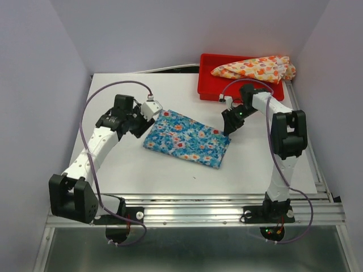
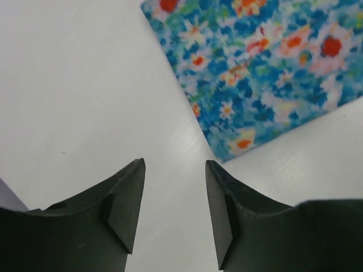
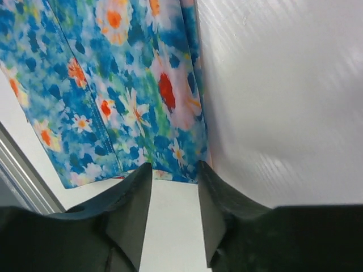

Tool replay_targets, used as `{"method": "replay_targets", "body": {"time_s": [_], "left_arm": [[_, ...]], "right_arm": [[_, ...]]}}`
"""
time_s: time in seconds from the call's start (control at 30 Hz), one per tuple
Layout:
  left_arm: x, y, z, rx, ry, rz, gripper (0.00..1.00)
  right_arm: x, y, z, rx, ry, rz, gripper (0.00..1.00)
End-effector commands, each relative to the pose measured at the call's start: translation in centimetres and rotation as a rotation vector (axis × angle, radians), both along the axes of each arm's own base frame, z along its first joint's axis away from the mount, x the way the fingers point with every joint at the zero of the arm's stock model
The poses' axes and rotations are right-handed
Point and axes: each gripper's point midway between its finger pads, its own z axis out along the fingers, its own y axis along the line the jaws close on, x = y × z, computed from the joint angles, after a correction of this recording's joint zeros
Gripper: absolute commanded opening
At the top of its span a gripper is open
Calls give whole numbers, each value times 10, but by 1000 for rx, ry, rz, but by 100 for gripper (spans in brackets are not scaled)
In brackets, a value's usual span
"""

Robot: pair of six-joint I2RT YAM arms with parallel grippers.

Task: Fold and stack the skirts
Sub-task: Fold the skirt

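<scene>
The blue skirt point(image 1: 187, 139) lies flat on the counter point(image 1: 113, 170), near its middle, as a slanted four-sided shape between the two arms. Its near edge looks doubled, so it seems to be folded, though the layers cannot be counted from above.

The left arm point(image 1: 93, 147) reaches in from the left toward the skirt's left corner. In the left wrist view the left fingers point(image 2: 127, 198) stand apart with only bare counter between them. A corner of the skirt lies just ahead of them and off to the right, not touching them.

The right arm point(image 1: 278, 153) bends down toward the skirt's far right corner. The right fingers point(image 3: 133, 198) are also apart, with white counter showing in the gap. The skirt's edge lies right at their tips. Nothing is pinched between them, though I cannot tell whether the tips brush the cloth.

The cream skirt point(image 1: 255, 68) sits bunched in the red tray point(image 1: 207, 85) at the counter's far right corner, well apart from the blue one, and spills over the tray's right rim.
</scene>
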Motion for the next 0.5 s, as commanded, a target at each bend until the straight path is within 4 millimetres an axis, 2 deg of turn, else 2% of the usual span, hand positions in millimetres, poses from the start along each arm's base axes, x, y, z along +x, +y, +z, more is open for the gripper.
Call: {"method": "replay_targets", "body": {"time_s": [0.0,0.03,0.17,0.23,0.4,0.47], "left_arm": [[-56,16,-74,136,254,-99,50],[-60,18,-81,155,279,-112,47],[-74,22,-108,200,379,-153,40],[-71,23,-117,212,401,-153,39],[-48,15,-119,178,367,-121,40],[-41,10,-116,150,353,-112,48]], "right_arm": [[-6,6,-9,46,79,-9,39],[-11,7,-13,55,104,-7,31],[-31,8,-20,72,160,-1,15],[-45,8,-16,85,192,-1,8],[-44,11,3,103,165,-19,1],[-40,15,19,129,158,-28,1]]}}
